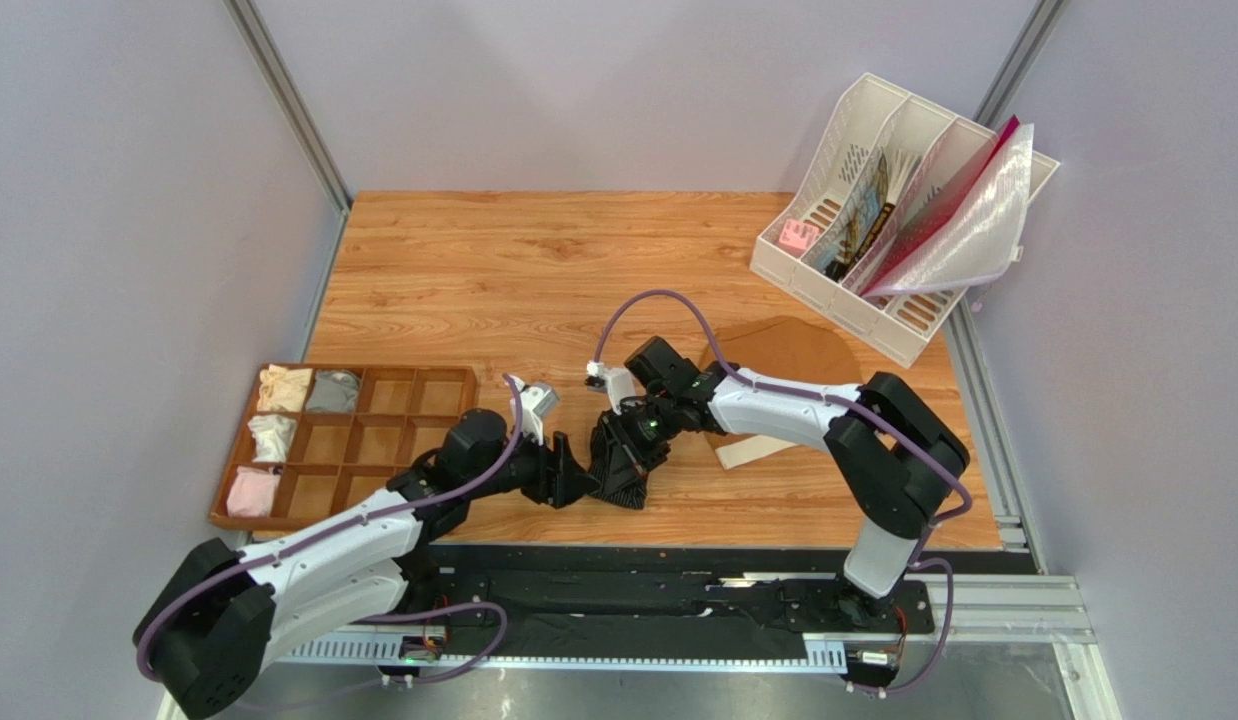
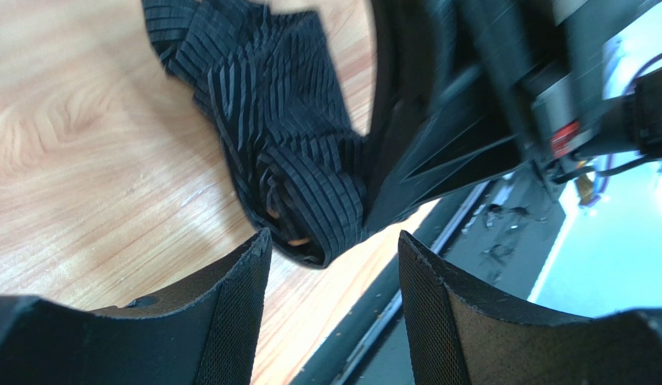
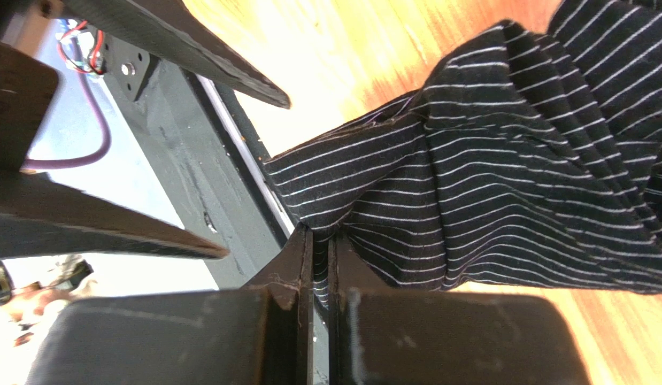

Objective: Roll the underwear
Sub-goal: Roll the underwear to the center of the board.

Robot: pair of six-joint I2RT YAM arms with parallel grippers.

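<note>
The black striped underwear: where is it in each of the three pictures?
Top external: underwear sits low centre, a dark bunch near the front edge.
Left wrist: underwear is upper middle, running down toward the open left gripper.
Right wrist: underwear fills the right half, an edge pinched in the shut right gripper.
Shared landmark: the black rail along the table's near edge.

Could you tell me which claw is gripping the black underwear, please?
The right claw: its jaws are pinched shut on the underwear, whereas the left claw stands open, not closed on it.
</note>
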